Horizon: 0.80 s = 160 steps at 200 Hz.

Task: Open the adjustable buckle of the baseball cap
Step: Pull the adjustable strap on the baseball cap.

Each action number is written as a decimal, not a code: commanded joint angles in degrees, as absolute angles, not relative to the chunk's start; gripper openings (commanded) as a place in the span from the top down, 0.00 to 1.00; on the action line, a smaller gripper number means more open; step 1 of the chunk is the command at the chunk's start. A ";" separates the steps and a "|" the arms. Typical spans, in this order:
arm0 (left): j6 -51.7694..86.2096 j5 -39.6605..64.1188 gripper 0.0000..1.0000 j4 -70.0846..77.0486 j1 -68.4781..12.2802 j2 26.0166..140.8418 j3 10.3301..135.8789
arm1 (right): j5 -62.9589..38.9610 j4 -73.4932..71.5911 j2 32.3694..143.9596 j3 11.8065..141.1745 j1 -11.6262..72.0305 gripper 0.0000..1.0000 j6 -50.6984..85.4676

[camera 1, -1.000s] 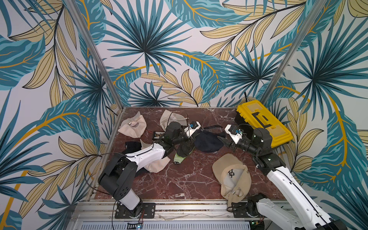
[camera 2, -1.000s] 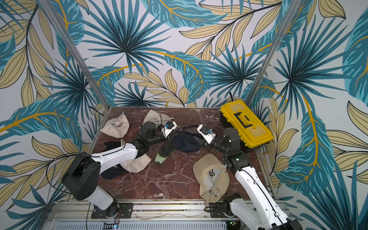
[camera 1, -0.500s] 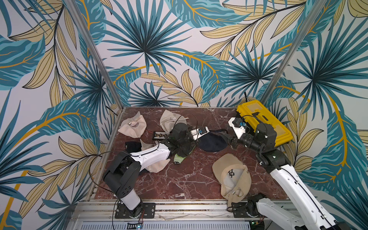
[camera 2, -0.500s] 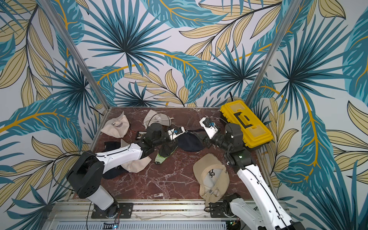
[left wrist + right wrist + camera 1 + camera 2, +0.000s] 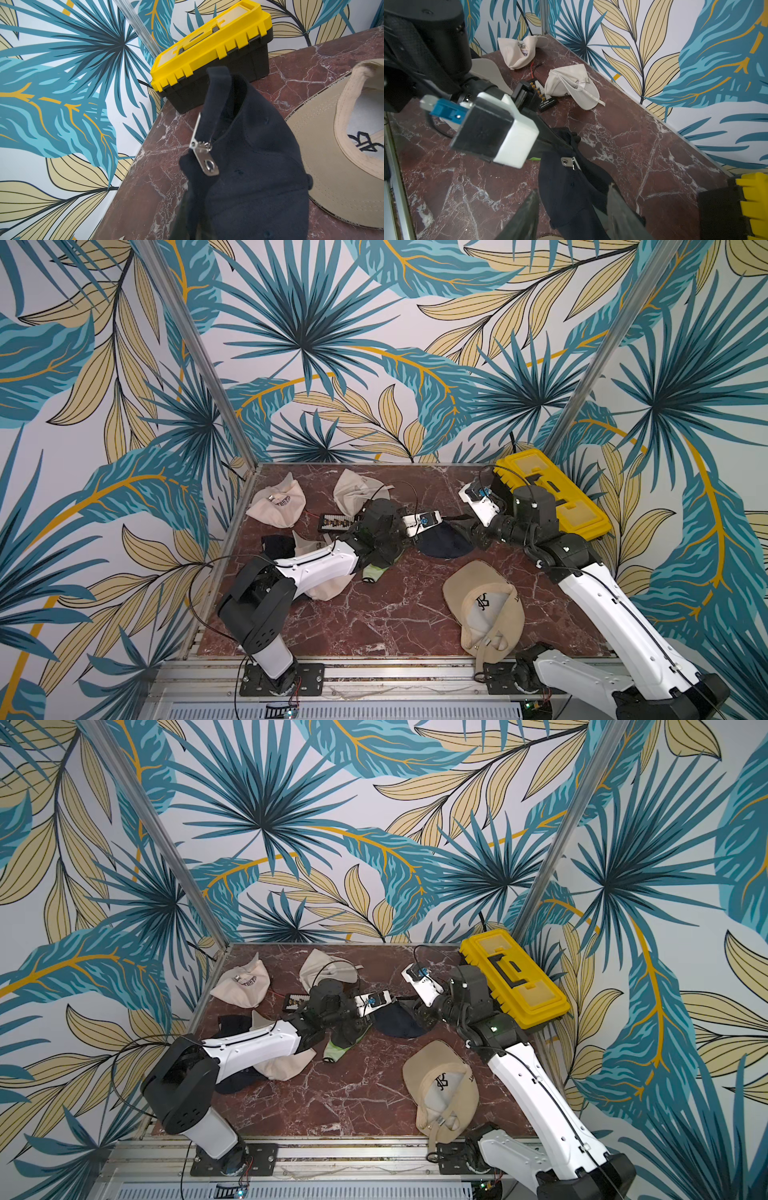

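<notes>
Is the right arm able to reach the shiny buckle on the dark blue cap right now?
Probably yes. The right gripper is open and aimed at the navy cap, with the silver buckle facing it and nothing in between. The left gripper pinches the cap just beside the buckle.

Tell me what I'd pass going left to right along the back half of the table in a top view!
cream lettered cap → black connector board → navy cap → yellow toolbox

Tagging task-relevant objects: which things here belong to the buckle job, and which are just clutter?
In the job: navy cap, metal buckle, left gripper shut on it, right gripper open.
Lying about: tan cap, lettered cream cap, plain cream cap, yellow toolbox, black connector board.
</notes>
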<state>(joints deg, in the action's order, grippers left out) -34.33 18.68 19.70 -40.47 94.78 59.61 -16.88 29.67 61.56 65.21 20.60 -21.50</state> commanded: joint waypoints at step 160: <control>-34.68 20.91 1.00 19.78 -40.75 92.32 59.28 | -12.13 29.81 70.95 64.86 22.48 0.94 -31.93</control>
